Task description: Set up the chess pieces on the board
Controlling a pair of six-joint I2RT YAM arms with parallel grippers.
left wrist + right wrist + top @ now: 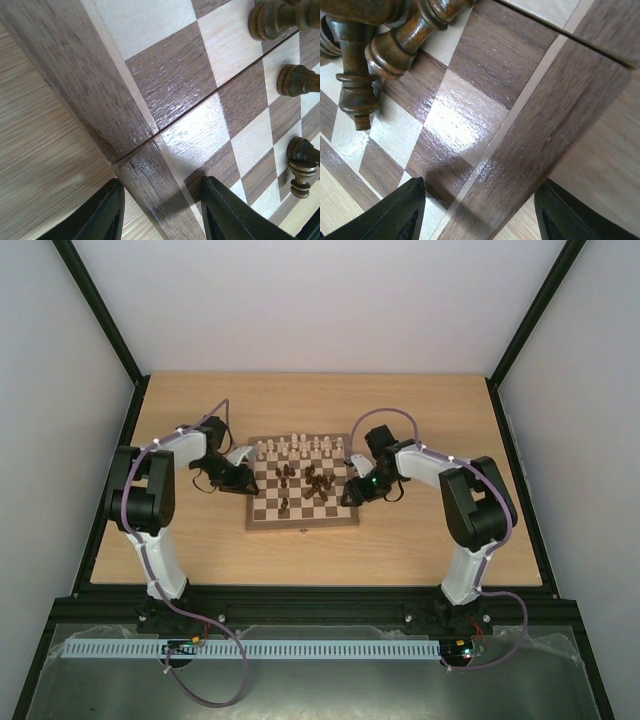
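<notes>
Chess pieces [318,485] sit on the board [330,516], centred on the counter [420,540]: pale ones along its far edge, dark ones jumbled centrally. Left gripper [162,184] and right gripper [481,184], jaws apart, straddle its side borders.

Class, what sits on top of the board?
Pale chess pieces stand along the board's far edge; dark pieces cluster mid-board, some lying down. The squares beneath them are hidden.
</notes>
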